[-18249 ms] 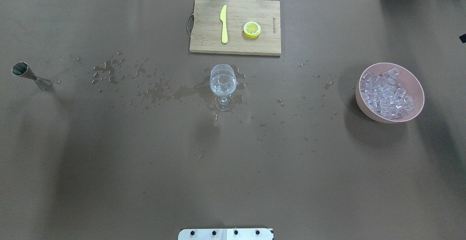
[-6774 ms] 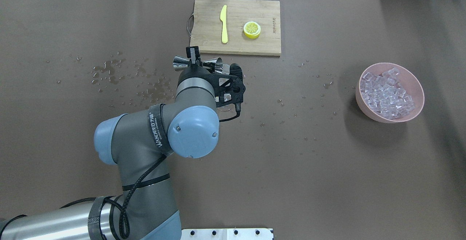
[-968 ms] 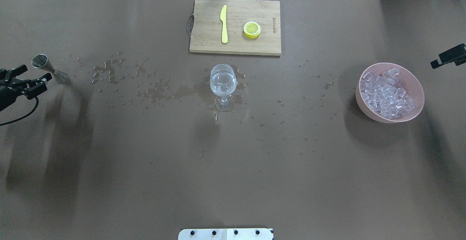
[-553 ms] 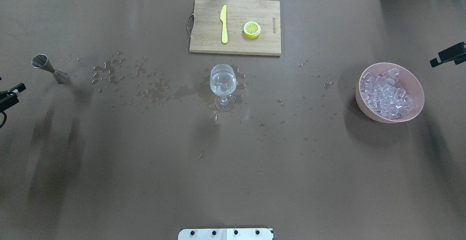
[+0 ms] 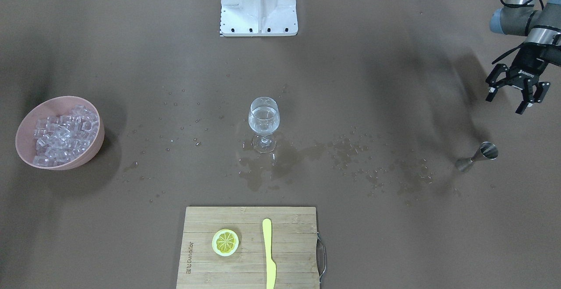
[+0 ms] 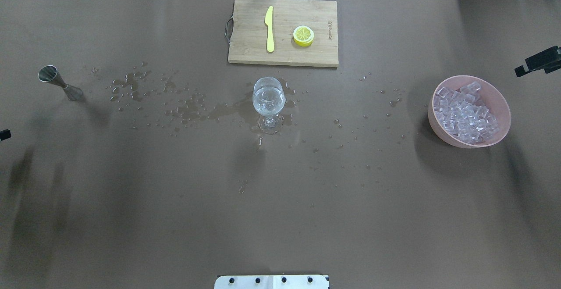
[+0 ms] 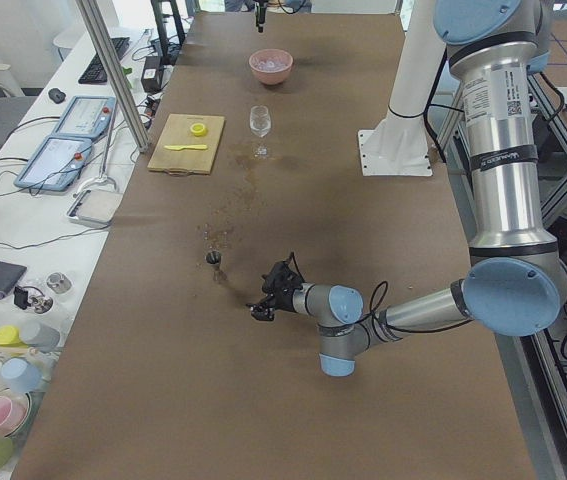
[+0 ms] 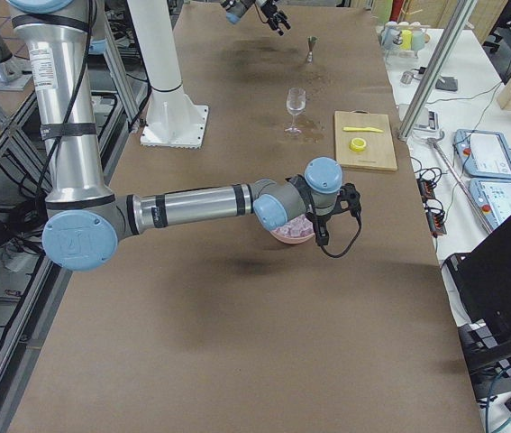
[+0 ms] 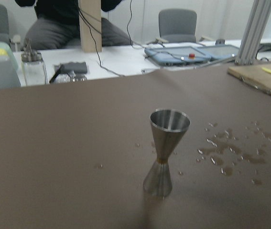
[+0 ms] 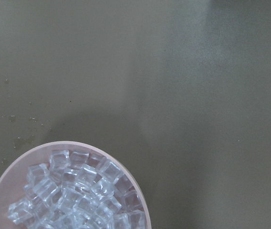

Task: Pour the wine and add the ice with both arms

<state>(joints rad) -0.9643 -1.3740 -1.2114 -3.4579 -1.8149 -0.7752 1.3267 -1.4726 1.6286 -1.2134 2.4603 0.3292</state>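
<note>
Here, nearest the robot's edge, the left gripper (image 5: 512, 99) is seen at the left end of the tabletop, its jaws spread wide and nothing held between them. The jigger (image 6: 60, 83) is set just beyond it, apart from it. Since it is balanced on a narrow foot, it could be toppled by a careless sweep of that arm.

At the right end, the right gripper (image 6: 537, 61) is held near the bowl (image 6: 438, 126), on its far-right-corner side. Its jaws are parted wide. The ice (image 6: 465, 112) is heaped in that bowl. A cube, being smooth and probably wet, could be lost from the grip. The bowl could also be shoved if its rim is struck on the way down.

In the middle of the tabletop the wine (image 5: 263, 121) is held in the wine glass (image 6: 268, 98), which is ringed by a puddle (image 6: 228, 112). On that wet sheet the glass could be slid or tipped by a slight knock. Wine could be splashed out if ice is let fall from high up.

The glass is stood upright, with its long axis vertical and its mouth turned upward. The jigger is likewise upright, open cup uppermost. The bowl is opened upward, and no single direction is shown by the heap. By the far edge a knife (image 6: 269, 29) is laid on the cutting board (image 6: 250, 56), its long axis run from near edge to far edge.
</note>
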